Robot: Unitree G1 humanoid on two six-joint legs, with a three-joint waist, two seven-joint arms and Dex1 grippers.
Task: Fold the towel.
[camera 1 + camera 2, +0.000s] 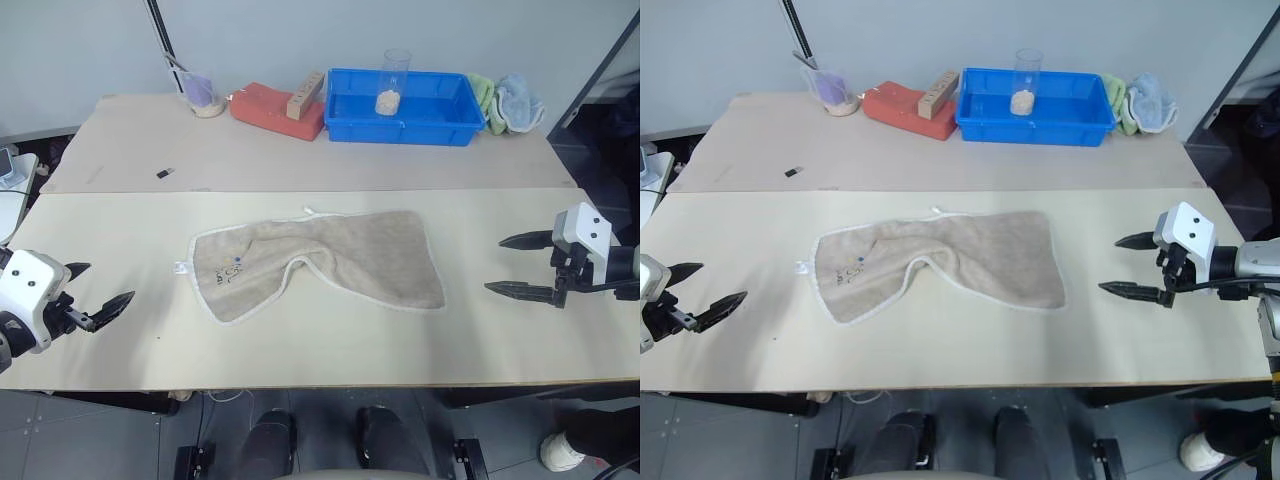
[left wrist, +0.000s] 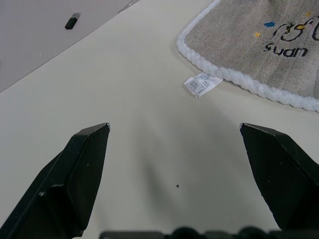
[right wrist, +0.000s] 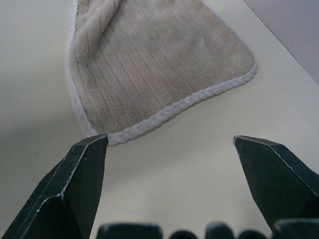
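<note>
The towel [image 1: 320, 262] lies between both spread end effectors, untouched.

Along the far table edge, a blue bin [image 1: 402, 108] holding a clear cup [image 1: 393, 80] is sitting between a red block [image 1: 277, 110] and bunched cloths [image 1: 508, 101].

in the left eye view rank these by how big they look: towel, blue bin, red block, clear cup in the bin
1. the towel, widest by far
2. the blue bin
3. the red block
4. the clear cup

The bin, block and cup sit farther from the camera than the towel, so they look somewhat smaller than they are.
</note>
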